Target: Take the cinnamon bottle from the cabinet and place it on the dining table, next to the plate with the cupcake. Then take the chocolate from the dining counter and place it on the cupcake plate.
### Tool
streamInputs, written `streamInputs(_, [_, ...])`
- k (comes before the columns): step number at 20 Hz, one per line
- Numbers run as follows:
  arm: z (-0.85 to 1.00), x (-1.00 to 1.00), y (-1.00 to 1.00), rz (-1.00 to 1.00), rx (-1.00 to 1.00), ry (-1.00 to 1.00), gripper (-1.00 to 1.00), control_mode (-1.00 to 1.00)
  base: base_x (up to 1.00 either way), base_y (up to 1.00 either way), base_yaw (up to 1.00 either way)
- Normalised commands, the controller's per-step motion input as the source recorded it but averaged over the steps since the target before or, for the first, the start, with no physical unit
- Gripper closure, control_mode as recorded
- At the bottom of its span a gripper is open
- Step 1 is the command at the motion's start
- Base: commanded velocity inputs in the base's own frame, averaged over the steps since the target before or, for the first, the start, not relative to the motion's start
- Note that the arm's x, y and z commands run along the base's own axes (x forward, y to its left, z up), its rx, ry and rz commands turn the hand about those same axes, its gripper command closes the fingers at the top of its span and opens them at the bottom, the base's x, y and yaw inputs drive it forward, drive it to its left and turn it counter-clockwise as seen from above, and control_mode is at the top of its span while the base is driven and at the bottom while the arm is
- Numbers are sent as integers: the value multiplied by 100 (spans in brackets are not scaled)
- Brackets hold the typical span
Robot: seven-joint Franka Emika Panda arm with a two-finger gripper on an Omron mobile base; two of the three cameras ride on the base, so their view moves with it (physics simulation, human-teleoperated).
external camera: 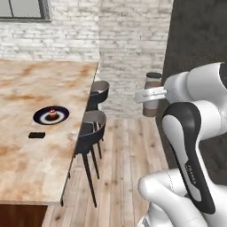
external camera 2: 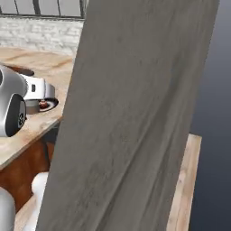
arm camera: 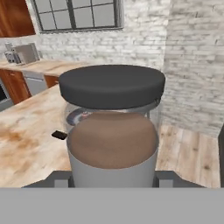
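We see the gripper (external camera: 150, 94) clamped on the cinnamon bottle (external camera: 152, 94) above open floor, short of the dining table (external camera: 26, 177); any slip would drop it.

Two dark bar stools (external camera: 94, 128) stand in a row against the long edge of the stone top, on a pale plank floor (external camera: 128, 164). A whitewashed brick wall (external camera: 128, 40) rises behind, with a paned window (arm camera: 78, 15) set in it. A toaster (arm camera: 21, 53) sits on the far counter (arm camera: 48, 66). A broad grey panel (external camera 2: 135, 117) stands close to the right base camera.
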Motion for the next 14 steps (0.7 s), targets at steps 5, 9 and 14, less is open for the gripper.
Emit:
streamInputs(5, [0,0,0,0,0,0,100,100,60,-48,57])
streamInputs(9, [0,0,0,0,0,0,100,100,46,-56,57])
streamInputs(14, [0,0,0,0,0,0,100,100,26,-69,54])
